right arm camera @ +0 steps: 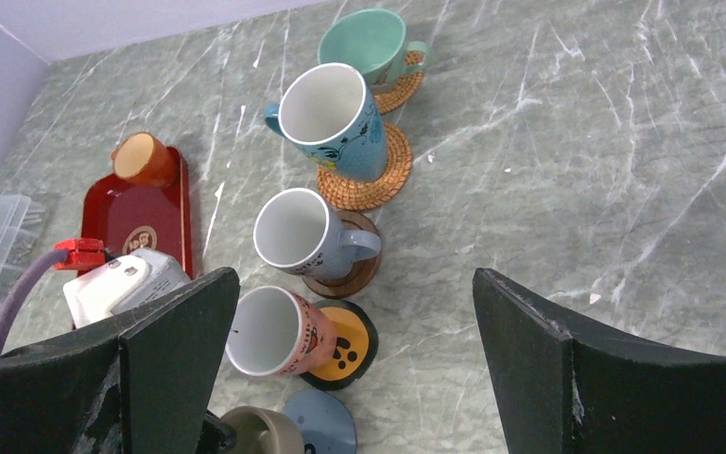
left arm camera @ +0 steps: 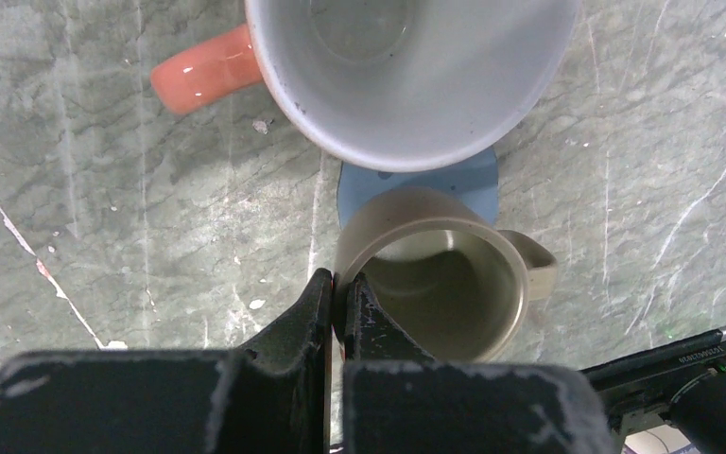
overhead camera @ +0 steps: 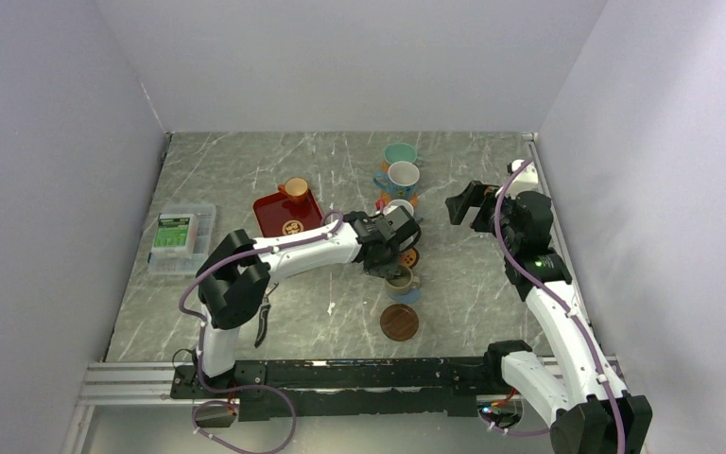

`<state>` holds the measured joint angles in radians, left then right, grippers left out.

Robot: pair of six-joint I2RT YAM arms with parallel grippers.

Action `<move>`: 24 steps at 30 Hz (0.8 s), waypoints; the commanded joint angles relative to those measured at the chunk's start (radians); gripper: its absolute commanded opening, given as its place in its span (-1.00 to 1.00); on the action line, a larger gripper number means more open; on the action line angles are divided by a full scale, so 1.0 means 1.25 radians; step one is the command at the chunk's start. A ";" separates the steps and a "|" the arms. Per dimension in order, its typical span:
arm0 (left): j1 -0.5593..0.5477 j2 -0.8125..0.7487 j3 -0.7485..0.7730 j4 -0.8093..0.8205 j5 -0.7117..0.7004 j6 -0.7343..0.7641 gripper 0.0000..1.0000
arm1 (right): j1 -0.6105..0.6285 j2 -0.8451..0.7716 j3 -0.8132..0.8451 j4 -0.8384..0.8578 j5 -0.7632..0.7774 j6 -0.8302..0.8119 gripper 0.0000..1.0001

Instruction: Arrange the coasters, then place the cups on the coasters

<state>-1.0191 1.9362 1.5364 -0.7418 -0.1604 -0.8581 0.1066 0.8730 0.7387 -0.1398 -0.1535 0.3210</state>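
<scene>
Right now the left gripper (left arm camera: 337, 288) is pinching the rim of the olive cup (left arm camera: 444, 284), with one finger inside the wall and one outside, pressed tight against it. The cup is sitting upright over the near part of the blue coaster (left arm camera: 416, 189); whether its base is touching the disc cannot be told. Just beyond it, the pink-handled white cup (right arm camera: 269, 331) is standing on the black coaster with the orange face (right arm camera: 345, 355). Farther along the row, the grey-white cup (right arm camera: 298, 232) is resting on a dark brown coaster (right arm camera: 354, 274), the blue cup with white inside (right arm camera: 331, 118) is resting on a woven orange coaster (right arm camera: 378, 180), and the teal cup (right arm camera: 364, 43) is sitting on the far woven coaster (right arm camera: 402, 90). The orange-brown cup (right arm camera: 142, 159) is standing on the red tray (right arm camera: 142, 213), well apart from the row. A spare dark brown coaster (overhead camera: 399, 323) is lying bare on the table (overhead camera: 246, 189), just nearer the arm bases than the olive cup. The right gripper (overhead camera: 471, 203) is hanging to the right of the row with its jaws spread wide, gripping nothing. A clear plastic box (overhead camera: 180, 236) is lying near the table's left edge.
</scene>
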 commanded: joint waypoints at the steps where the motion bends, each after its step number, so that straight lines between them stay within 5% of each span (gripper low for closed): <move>1: -0.007 0.005 0.035 0.013 -0.014 -0.034 -0.94 | 0.002 -0.007 -0.002 0.033 0.007 -0.006 0.99; 24: -0.012 0.068 0.060 0.044 0.006 -0.031 -0.93 | 0.002 0.008 -0.003 0.039 -0.007 -0.005 0.99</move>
<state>-1.0248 2.0109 1.5620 -0.7067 -0.1551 -0.8822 0.1066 0.8837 0.7383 -0.1387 -0.1577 0.3210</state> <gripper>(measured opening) 0.062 0.994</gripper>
